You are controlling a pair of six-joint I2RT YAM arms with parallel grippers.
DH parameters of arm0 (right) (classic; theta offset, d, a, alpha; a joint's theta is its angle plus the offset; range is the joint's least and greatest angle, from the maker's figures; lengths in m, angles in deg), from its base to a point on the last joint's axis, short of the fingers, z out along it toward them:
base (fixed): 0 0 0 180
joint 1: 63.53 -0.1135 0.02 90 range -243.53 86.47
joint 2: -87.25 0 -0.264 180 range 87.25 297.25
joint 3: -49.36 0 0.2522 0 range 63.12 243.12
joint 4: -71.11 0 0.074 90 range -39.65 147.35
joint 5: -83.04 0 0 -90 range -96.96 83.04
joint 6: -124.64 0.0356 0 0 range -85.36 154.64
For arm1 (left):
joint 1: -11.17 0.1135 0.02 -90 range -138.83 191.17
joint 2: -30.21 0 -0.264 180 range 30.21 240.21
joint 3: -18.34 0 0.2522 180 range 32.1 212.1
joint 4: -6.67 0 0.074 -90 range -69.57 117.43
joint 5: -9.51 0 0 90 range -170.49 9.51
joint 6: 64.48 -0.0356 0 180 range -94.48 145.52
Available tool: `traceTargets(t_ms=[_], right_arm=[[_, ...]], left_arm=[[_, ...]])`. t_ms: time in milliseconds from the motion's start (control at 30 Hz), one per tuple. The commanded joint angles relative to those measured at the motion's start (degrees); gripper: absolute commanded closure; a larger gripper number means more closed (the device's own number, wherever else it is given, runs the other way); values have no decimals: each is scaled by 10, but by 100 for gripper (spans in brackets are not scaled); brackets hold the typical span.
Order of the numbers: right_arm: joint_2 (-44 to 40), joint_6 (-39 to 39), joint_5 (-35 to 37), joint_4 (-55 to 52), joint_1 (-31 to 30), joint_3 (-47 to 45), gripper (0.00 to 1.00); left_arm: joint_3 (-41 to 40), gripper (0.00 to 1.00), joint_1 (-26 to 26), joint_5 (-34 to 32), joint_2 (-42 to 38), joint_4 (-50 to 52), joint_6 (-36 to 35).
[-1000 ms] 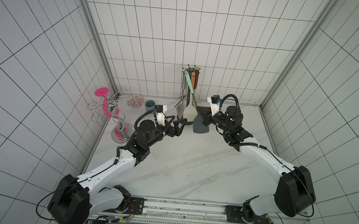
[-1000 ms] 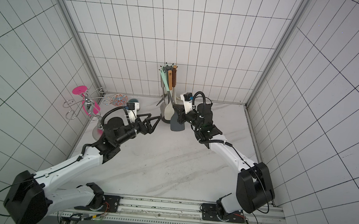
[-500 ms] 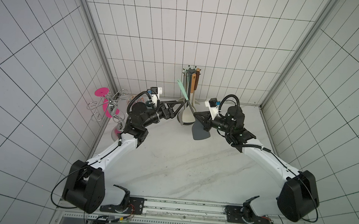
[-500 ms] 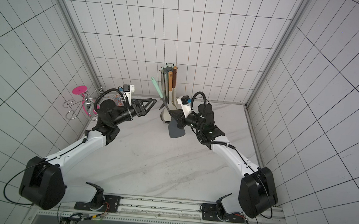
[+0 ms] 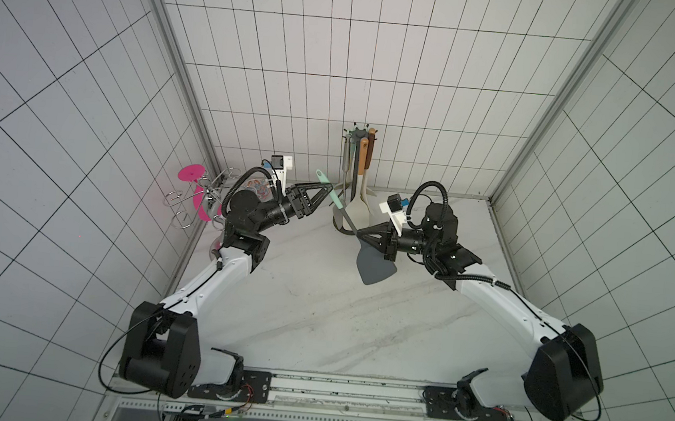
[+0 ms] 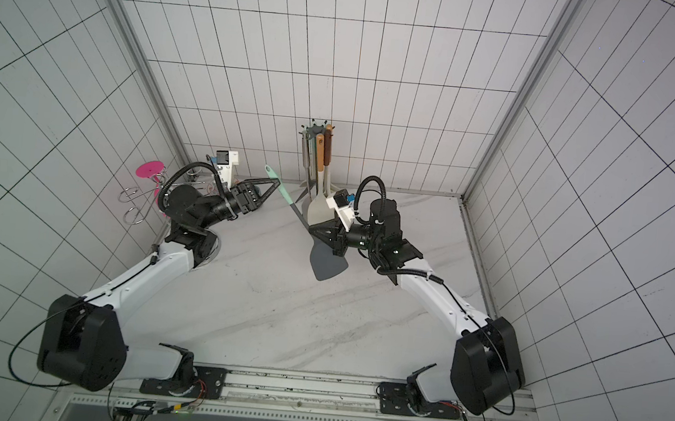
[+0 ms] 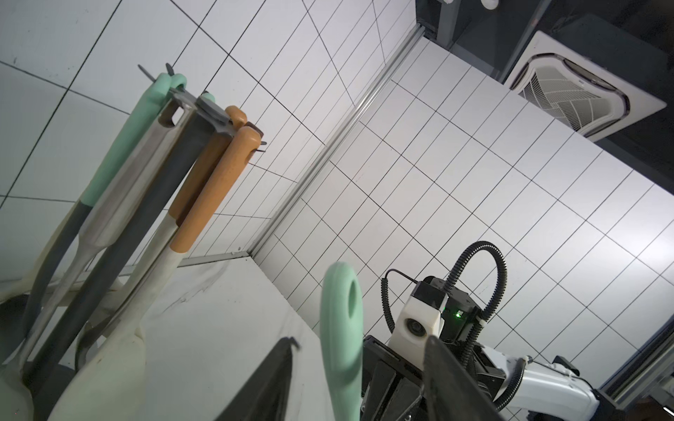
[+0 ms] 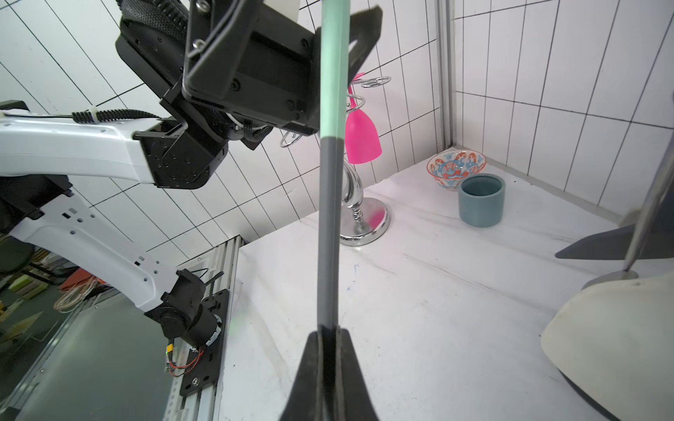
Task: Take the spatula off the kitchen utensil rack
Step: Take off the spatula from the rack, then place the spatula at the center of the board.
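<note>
Both top views look steeply down from overhead, covering the whole table [image 5: 317, 322]. The left wrist camera faces upward past its fingers [image 7: 264, 382], the right across the table; both share the spatula [image 7: 339, 346], close up.

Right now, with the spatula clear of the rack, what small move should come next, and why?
Probably close the left gripper on the mint handle of the spatula: the fingers straddle it with gaps, while the right gripper alone pinches the grey shaft.

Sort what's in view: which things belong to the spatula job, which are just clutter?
Job: spatula; rack; right gripper, gripping it; left gripper, open around its handle.
Clutter: other utensils; chrome stand; pink glass; bowl; blue cup.
</note>
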Motion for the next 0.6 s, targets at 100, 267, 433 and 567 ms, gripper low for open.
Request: traceTargets(t_ms=[100,267,433,567], right_arm=[[-10,21,-57,11,-9,-31,100],[-5,32,-60,10,-11,-34,100],[-18,71,-6,5,-12,-40,84],[-47,110,92,-70,-17,-41,51]], left_arm=[[-14,82,0,32,4,-79,47],[-29,100,1,42,-2,-80,46],[-48,100,-1,25,-19,-76,47],[-60,100,-13,-13,-62,11,-25]])
